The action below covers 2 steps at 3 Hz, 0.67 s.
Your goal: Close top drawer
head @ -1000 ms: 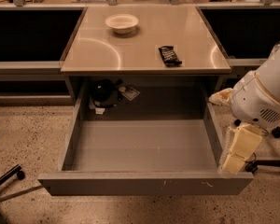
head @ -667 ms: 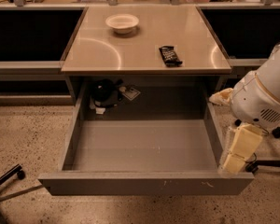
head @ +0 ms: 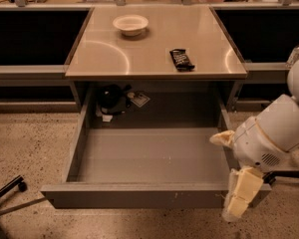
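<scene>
Our gripper (head: 241, 195) hangs at the right front corner of the top drawer (head: 129, 197); it is open. The drawer stands pulled out, its long front running leftward from the gripper, its basin reaching away beneath the tabletop (head: 154, 54).

floor (head: 30, 148): beige speckled terrazzo | table (head: 139, 59): glossy tan top, curved glare arcs, warm light | 2 dark recesses (head: 35, 34) flank table under side counters | black caster leg (head: 10, 189) on floor, lower left | clear bottle (head: 296, 51) on right ledge | end effector (head: 241, 195): low right, near bottom edge
</scene>
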### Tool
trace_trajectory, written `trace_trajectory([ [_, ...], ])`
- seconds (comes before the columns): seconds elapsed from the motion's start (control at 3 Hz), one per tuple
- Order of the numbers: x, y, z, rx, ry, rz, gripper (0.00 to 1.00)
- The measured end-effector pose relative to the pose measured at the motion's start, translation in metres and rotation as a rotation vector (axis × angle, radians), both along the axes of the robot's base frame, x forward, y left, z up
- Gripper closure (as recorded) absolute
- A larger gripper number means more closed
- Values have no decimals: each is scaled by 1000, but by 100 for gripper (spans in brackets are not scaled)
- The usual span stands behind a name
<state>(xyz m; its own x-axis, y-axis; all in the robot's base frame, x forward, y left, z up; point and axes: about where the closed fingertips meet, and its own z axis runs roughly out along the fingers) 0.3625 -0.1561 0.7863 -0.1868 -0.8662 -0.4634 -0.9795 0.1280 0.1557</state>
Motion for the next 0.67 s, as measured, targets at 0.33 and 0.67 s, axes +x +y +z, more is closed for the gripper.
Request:
trace_trajectory([
  [0.33, -33, 17, -40, 84, 93, 68, 0],
  [0.67, -34, 17, -40, 84, 93, 68, 0],
])
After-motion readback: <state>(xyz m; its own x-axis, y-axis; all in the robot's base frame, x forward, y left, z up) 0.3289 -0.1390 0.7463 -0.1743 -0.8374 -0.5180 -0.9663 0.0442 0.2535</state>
